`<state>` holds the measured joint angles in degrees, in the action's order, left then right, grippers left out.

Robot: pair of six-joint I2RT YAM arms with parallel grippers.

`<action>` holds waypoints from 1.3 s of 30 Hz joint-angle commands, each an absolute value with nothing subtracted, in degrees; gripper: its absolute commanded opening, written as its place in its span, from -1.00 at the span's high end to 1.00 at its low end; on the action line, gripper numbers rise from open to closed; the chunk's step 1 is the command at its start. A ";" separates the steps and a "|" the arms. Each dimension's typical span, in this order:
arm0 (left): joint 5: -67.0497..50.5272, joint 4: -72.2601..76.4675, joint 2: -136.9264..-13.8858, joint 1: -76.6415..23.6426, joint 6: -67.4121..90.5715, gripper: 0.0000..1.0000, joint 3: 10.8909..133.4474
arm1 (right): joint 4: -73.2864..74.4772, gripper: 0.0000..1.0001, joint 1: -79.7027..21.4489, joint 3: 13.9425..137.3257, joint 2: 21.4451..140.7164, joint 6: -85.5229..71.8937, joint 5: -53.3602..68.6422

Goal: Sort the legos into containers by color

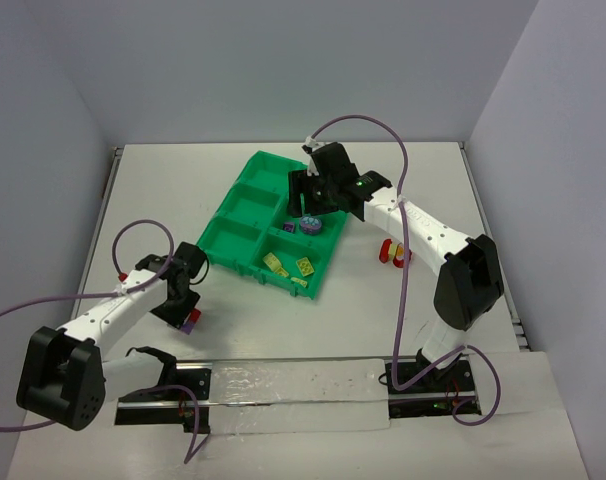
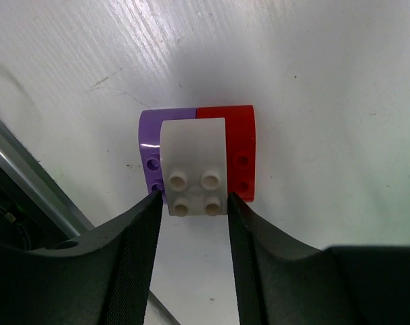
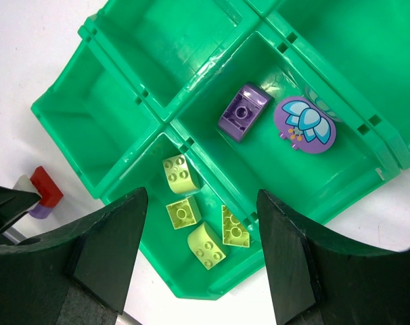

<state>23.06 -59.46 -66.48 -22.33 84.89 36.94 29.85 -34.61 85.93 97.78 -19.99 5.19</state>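
Black left gripper (image 2: 193,200) close astride white brick (image 2: 191,156), grip unclear; right gripper (image 3: 201,203) wide, empty, above tray (image 3: 166,124)

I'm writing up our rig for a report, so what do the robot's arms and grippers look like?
The left arm and right arm have white links with bulky black joints. A purple cable loops along each. The left gripper and right gripper each have two broad black fingers.
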 commanded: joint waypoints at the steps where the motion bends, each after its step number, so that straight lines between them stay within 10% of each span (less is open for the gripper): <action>1: 23.66 -58.08 -66.07 -21.88 85.06 0.00 37.04 | 29.88 -0.46 -34.47 88.07 97.38 -19.25 4.85; 9: 23.30 -57.05 -66.96 -21.89 83.77 -0.40 37.09 | 29.71 -0.46 -34.45 87.18 96.68 -19.24 4.39; 18: 23.91 -57.57 -65.39 -21.83 85.02 0.05 36.91 | 29.83 -0.46 -34.45 87.24 96.77 -19.25 4.62; 25: 24.25 -58.36 -66.09 -21.80 78.97 0.95 41.89 | 30.32 -0.46 -34.54 87.10 96.42 -19.25 4.74; 39: 14.13 -51.05 -58.06 -21.84 53.05 0.99 59.91 | 31.79 -0.46 -34.68 85.43 89.32 -23.20 13.54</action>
<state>20.71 -56.83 -61.69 -22.09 62.70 56.99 32.49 -34.61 85.78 94.64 -20.85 8.18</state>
